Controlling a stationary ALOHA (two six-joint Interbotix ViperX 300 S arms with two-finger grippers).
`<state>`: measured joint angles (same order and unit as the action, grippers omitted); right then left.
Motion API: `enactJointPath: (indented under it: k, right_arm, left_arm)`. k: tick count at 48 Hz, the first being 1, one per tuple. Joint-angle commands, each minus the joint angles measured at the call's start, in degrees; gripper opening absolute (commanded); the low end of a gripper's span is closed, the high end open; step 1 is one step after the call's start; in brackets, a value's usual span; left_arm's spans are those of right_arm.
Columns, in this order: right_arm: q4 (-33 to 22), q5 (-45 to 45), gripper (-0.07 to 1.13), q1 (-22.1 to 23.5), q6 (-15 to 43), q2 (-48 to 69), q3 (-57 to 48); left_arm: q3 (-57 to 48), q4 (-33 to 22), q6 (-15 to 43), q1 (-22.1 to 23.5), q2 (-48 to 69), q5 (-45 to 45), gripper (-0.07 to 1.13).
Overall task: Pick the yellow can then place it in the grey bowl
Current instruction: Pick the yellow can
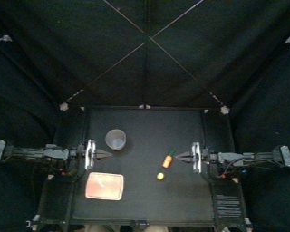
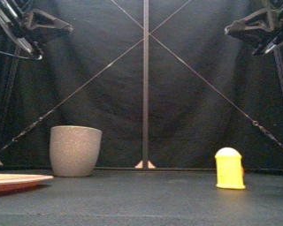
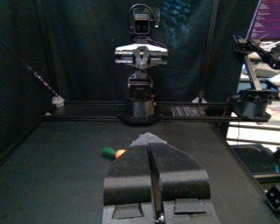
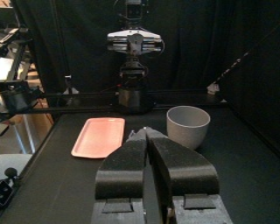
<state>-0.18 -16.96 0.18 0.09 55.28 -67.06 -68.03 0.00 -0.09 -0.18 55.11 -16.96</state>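
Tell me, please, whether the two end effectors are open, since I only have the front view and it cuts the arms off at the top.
Observer: Both are shut: the wrist views show the jaws of the left end effector and the right end effector closed together.
Operator: Thanks. Is anything on the table hidden from me?
Observer: Yes, an orange toy with a green end lies behind the yellow can, nearer the back edge.
Operator: And where is the grey bowl in depth?
Observer: From above, the grey bowl stands further back than the can, toward the left arm's side.
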Motion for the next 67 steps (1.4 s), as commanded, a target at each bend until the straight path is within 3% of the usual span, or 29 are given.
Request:
enactJointPath:
  k: [1, 13, 19, 22, 35, 38, 67]
  right_arm:
    - [0.35, 0.35, -0.02, -0.35, 0.79, -3.43, -0.70]
    - [1.14, 2.99, 0.00, -1.14, 1.41, -20.39, -1.14]
    - [2.20, 2.90, 0.10, -2.11, 1.41, -29.71, 2.29]
    - [2.90, 2.90, 0.21, -2.72, 1.41, -33.13, 4.31]
    - [11.95, 1.41, 0.95, -3.52, 1.23, -42.71, 10.20]
    - [12.83, 1.41, 1.05, -3.87, 1.23, -43.51, 10.28]
    - [16.35, 2.02, 1.06, -10.72, 1.32, -49.66, 10.37]
  left_arm:
    - [-1.49, -0.09, 0.00, 0.09, -0.62, -0.26, -0.01]
    - [-1.76, 0.00, 0.00, 0.09, -0.62, -0.62, -0.02]
    - [-1.67, 0.00, 0.09, 0.09, -0.62, -0.70, -0.02]
    - [-1.76, 0.09, 0.09, 0.09, -0.62, -0.70, -0.02]
    - [-2.02, -0.09, 0.00, 0.09, -0.62, -0.70, -0.02]
    - [-2.02, -0.09, 0.00, 0.09, -0.62, -0.70, -0.02]
    - [-2.02, -0.09, 0.00, -0.18, -0.70, -0.70, -0.02]
